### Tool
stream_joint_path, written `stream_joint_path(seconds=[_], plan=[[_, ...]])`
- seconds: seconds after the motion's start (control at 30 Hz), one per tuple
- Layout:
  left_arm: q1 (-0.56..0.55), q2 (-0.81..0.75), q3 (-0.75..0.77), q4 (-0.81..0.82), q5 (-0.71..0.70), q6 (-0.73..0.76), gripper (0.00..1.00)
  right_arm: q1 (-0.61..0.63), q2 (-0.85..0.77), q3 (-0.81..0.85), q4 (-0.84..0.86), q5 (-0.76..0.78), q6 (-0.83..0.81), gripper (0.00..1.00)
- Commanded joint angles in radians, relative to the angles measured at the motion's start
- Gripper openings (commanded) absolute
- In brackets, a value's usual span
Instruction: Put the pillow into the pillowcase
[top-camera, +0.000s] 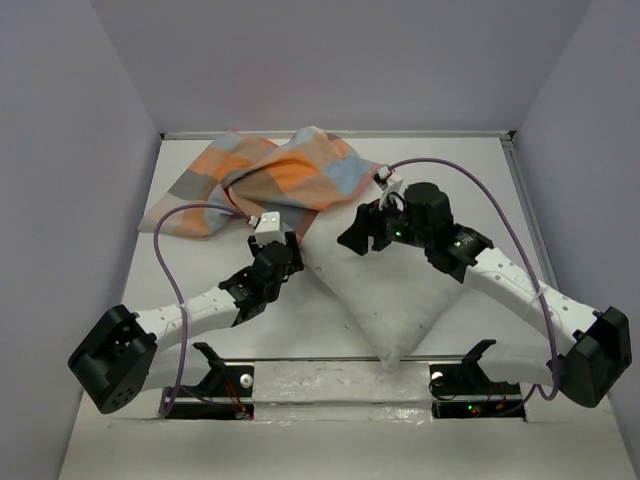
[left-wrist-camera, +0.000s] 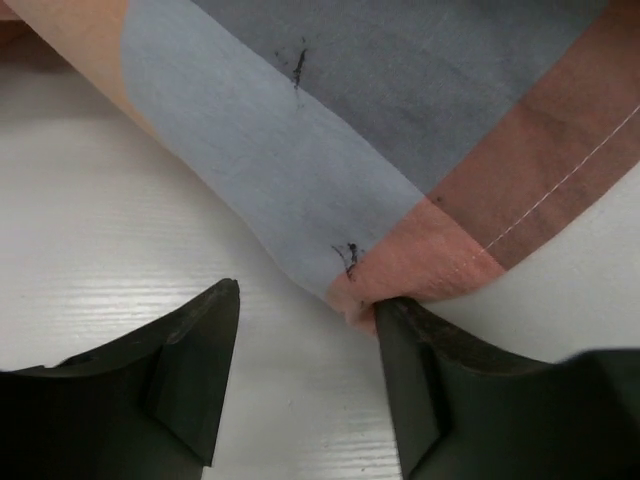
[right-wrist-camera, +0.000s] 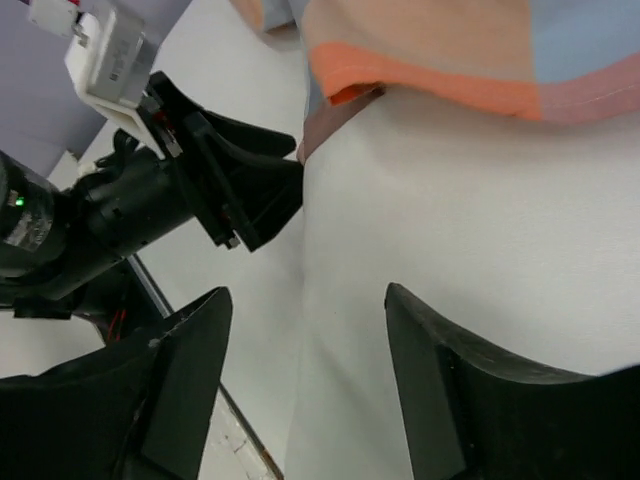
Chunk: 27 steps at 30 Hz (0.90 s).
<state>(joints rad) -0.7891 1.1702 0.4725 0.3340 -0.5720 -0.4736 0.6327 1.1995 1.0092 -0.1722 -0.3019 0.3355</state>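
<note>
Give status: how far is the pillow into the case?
Early. Pillowcase covers only the far end of the pillow; most lies bare. Left gripper open at the hem, right gripper open over the pillow, neither gripping. Left: grasp hem, pull case over the rest.

No readable text, brand or number anywhere. Pillowcase (left-wrist-camera: 380, 150) has two small black scribble-like marks on the light-blue check, too smudged to read.

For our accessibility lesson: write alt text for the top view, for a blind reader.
A white pillow lies on a table, its far end under a checked pillowcase. Two robot arms reach in, left tool at the pillowcase's edge, right tool above the pillow.
</note>
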Motion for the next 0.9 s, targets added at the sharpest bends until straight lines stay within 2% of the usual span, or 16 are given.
stream_joint_path(seconds=[0.0, 0.03, 0.07, 0.1, 0.17, 0.2, 0.27, 0.37, 0.43, 0.5, 0.53, 0.57, 0.6, 0.7, 0.77, 0.87], plan=[[0.013, 0.009, 0.038, 0.191, -0.078, 0.066, 0.55, 0.094, 0.041, 0.032, -0.022, 0.249, -0.082, 0.73], [0.013, 0.009, 0.040, 0.207, -0.084, 0.073, 0.44, 0.137, 0.075, 0.045, -0.038, 0.291, -0.096, 0.79], [0.013, 0.006, 0.040, 0.212, -0.088, 0.075, 0.44, 0.162, 0.092, 0.058, -0.053, 0.353, -0.108, 0.80], [0.013, -0.010, 0.040, 0.212, -0.088, 0.075, 0.29, 0.188, 0.106, 0.071, -0.076, 0.470, -0.139, 0.81], [0.013, -0.064, 0.029, 0.212, -0.072, 0.070, 0.12, 0.248, 0.155, 0.094, -0.092, 0.573, -0.177, 0.89], [0.014, -0.087, 0.015, 0.212, -0.057, 0.064, 0.08, 0.258, 0.176, 0.112, -0.099, 0.646, -0.184, 0.91], [0.013, -0.142, 0.003, 0.212, -0.039, 0.055, 0.00, 0.268, 0.251, 0.129, -0.108, 0.701, -0.184, 0.91], [0.013, -0.184, -0.006, 0.203, 0.003, 0.047, 0.00, 0.277, 0.337, 0.175, -0.124, 0.735, -0.173, 0.90], [0.013, -0.193, 0.000, 0.188, 0.047, 0.043, 0.00, 0.277, 0.412, 0.201, -0.125, 0.748, -0.145, 0.83], [0.013, -0.204, 0.005, 0.185, 0.098, 0.030, 0.00, 0.277, 0.468, 0.245, -0.122, 0.802, -0.107, 0.57], [0.013, -0.211, 0.003, 0.183, 0.121, 0.020, 0.00, 0.277, 0.483, 0.264, -0.124, 0.817, -0.096, 0.26], [0.014, -0.221, 0.002, 0.184, 0.147, 0.007, 0.00, 0.277, 0.494, 0.285, -0.122, 0.819, -0.084, 0.10], [0.013, -0.237, -0.001, 0.188, 0.202, -0.006, 0.00, 0.277, 0.500, 0.314, -0.096, 0.810, -0.057, 0.00], [0.011, -0.274, -0.009, 0.195, 0.285, -0.054, 0.00, 0.266, 0.470, 0.336, 0.001, 0.776, 0.014, 0.00], [0.011, -0.305, -0.018, 0.195, 0.345, -0.066, 0.00, 0.257, 0.384, 0.301, 0.115, 0.796, 0.043, 0.00], [0.011, -0.331, -0.018, 0.163, 0.397, -0.066, 0.00, 0.257, 0.284, 0.260, 0.190, 0.885, 0.072, 0.00]])
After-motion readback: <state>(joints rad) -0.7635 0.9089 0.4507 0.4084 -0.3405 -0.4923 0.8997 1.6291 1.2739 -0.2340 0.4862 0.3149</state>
